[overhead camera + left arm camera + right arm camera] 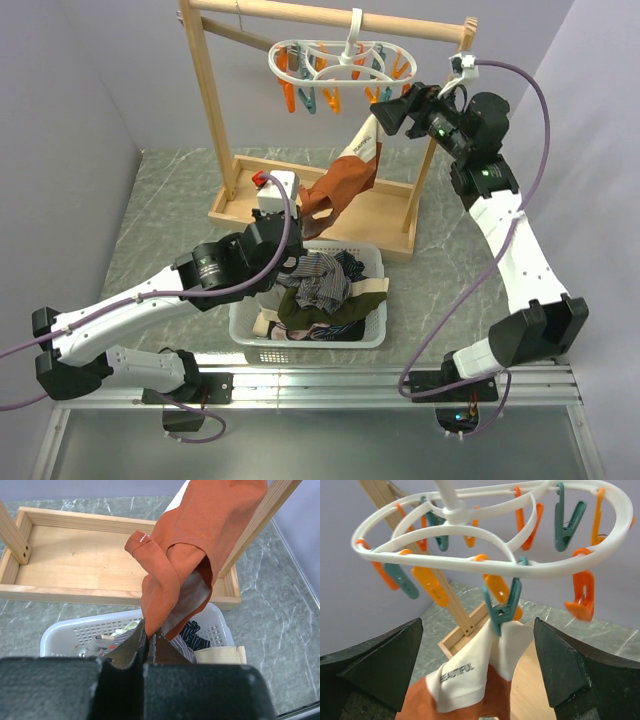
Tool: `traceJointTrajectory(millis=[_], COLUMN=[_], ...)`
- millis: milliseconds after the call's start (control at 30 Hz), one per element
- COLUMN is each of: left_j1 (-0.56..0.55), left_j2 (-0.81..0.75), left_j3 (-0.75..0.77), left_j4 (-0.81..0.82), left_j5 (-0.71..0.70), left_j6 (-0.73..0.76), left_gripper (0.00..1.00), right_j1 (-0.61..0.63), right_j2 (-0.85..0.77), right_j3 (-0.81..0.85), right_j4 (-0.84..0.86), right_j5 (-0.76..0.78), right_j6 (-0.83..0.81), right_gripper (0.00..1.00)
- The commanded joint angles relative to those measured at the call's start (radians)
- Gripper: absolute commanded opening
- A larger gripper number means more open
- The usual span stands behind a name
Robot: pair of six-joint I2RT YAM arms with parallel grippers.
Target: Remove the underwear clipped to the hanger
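Viewing from above: right end effector (pixel 393 108) spread wide at the right rim of the hanger (pixel 345 62), level with its pegs. Rust-orange underwear (pixel 345 180) dangling below the hanger, lower hem pinched by the left end effector (pixel 298 228), pressed together. Basket (pixel 372 335) of loose clothes lower again, on the table (pixel 170 200). Clipped corner masked by the right end effector.

Turning to the left wrist: hem clamped between the shut fingers (pixel 127 652). Best to hold it lightly, with some slack and no downward tug before the clip lets go; otherwise, probably, a swinging hanger or strained cloth. Hanger out of frame; top of the underwear cut off.

Turning to the right wrist: centre the spread fingers (pixel 380 665) on the teal peg (pixel 502 605) biting the cream waistband (pixel 462 677) under the hanger's near ring, then squeeze its upper arms, not the biting end. Orange peg (pixel 495 587) overlapping behind; cannot tell whether it grips too.
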Motion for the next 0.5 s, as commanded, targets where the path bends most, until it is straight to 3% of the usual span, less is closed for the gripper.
traceJointTrajectory(millis=[0, 467], left_j1=[-0.006, -0.007], left_j2=[-0.031, -0.036], left_j3=[0.050, 0.056], left_j4=[0.000, -0.010], left_j5=[-0.009, -0.001], left_j6=[-0.006, -0.017], left_gripper=[0.01, 0.01], right_j1=[-0.004, -0.012], right_j2=[0.053, 0.188], right_j3=[0.088, 0.169], right_j4=[0.008, 0.134], right_j5=[0.009, -0.068], right_j6=[-0.020, 0.075], right_gripper=[0.97, 0.76])
